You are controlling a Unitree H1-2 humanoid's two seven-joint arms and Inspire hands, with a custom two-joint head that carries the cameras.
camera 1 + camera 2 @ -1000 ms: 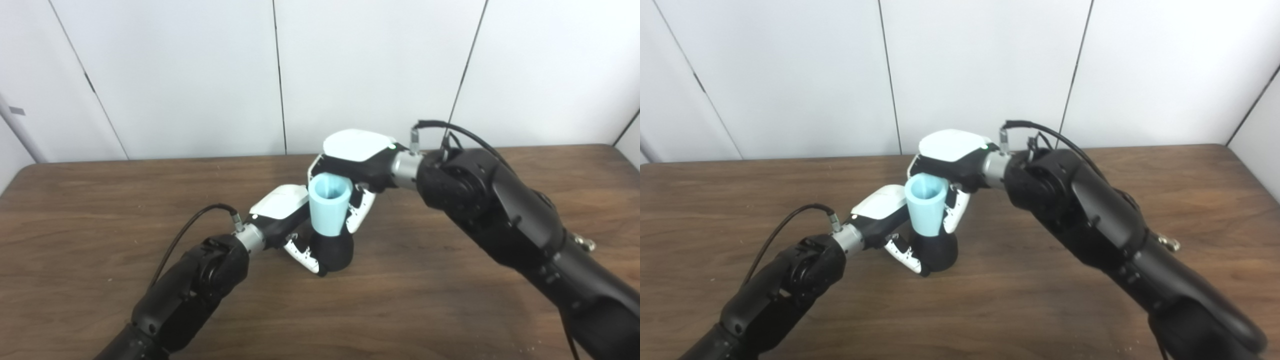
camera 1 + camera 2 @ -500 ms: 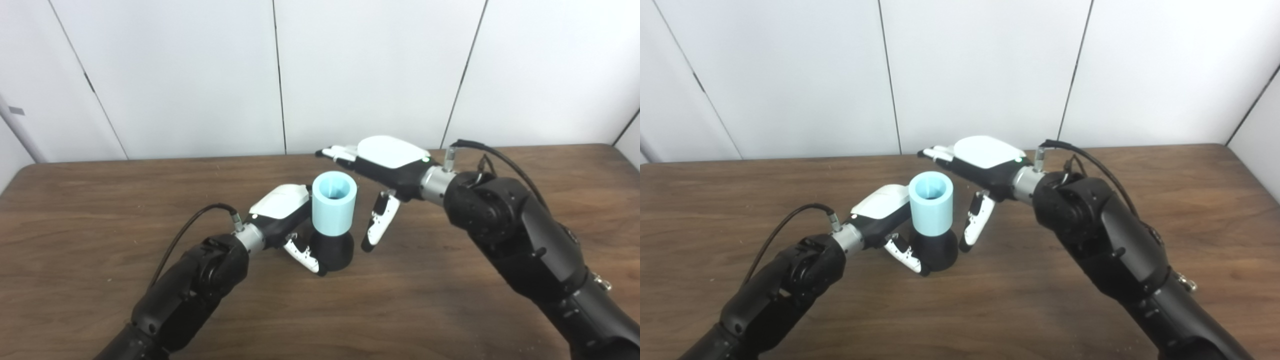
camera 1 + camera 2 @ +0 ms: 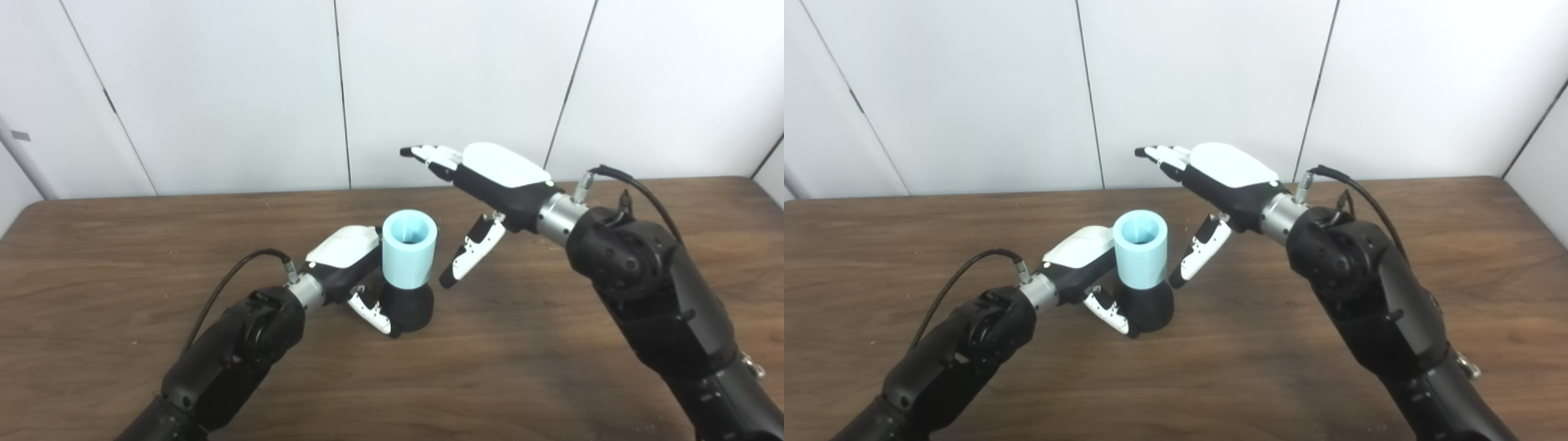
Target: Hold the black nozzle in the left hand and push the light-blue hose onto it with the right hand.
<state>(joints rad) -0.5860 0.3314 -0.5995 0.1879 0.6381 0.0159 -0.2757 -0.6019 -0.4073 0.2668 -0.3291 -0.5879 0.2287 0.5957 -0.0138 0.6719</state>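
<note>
The light-blue hose [image 3: 409,248] stands upright on the black nozzle [image 3: 407,308], which rests on the tabletop [image 3: 122,257] clamped in the left hand [image 3: 358,275]. The right hand [image 3: 474,202] hangs up and to the right of the hose, touching nothing, fingers [image 3: 429,153] stretched out and thumb spread away from them. How deeply the hose is seated cannot be told, so if it sits only loosely, any tilt or slackening of the left hand's hold could let it lean or slip off the nozzle.
</note>
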